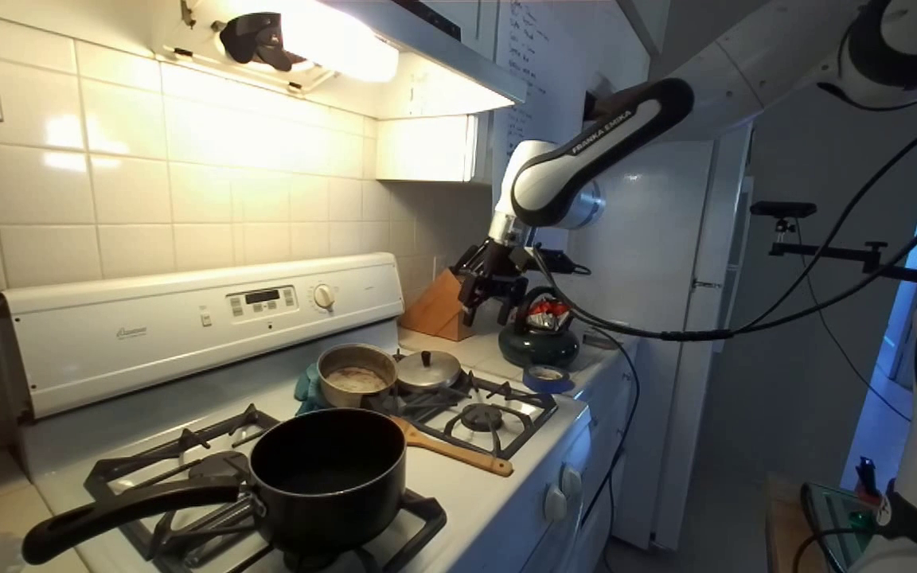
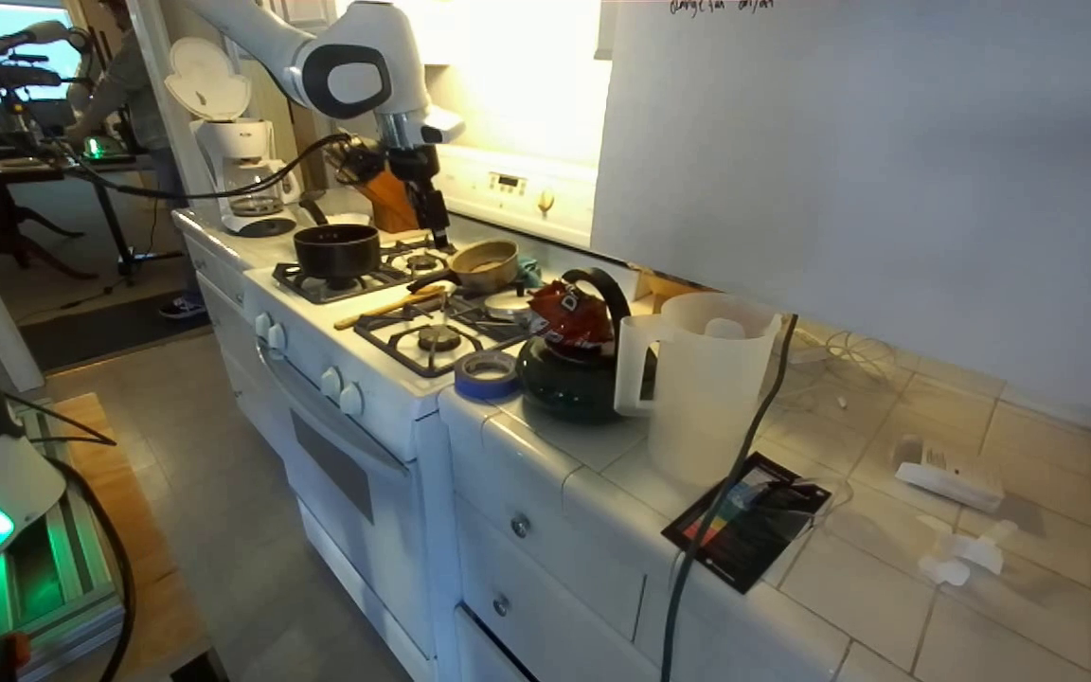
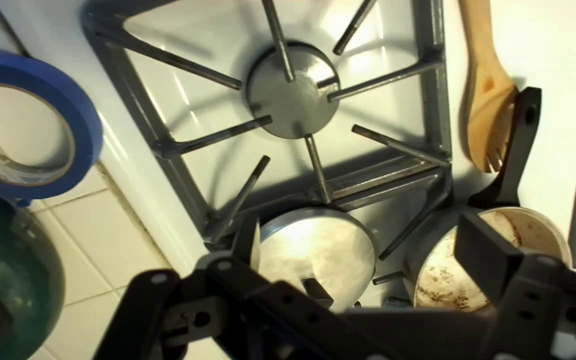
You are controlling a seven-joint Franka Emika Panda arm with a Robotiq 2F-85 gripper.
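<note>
the tool [image 3: 366,252] is spread wide above the surface [image 3: 553,50], nothing gripped; in the wrist view, the lid [image 3: 325,252] is framed between its fingers [image 3: 488,262], beside the pot [image 3: 438,277], whose handle [image 3: 525,132] is pointed away.

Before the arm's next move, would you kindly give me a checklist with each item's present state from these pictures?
1. Jaws open and unloaded: ok, spread apart with nothing held.
2. Lid lying knob-up: ok.
3. Small pot clean inside: not ok, brown stains show.
4. Wooden utensil apart from the small pot's handle: cannot tell, they meet in the wrist view.
5. Stove knobs set to off: cannot tell, markings unreadable.
6. Black saucepan upright: ok, its opening faces up.
</note>
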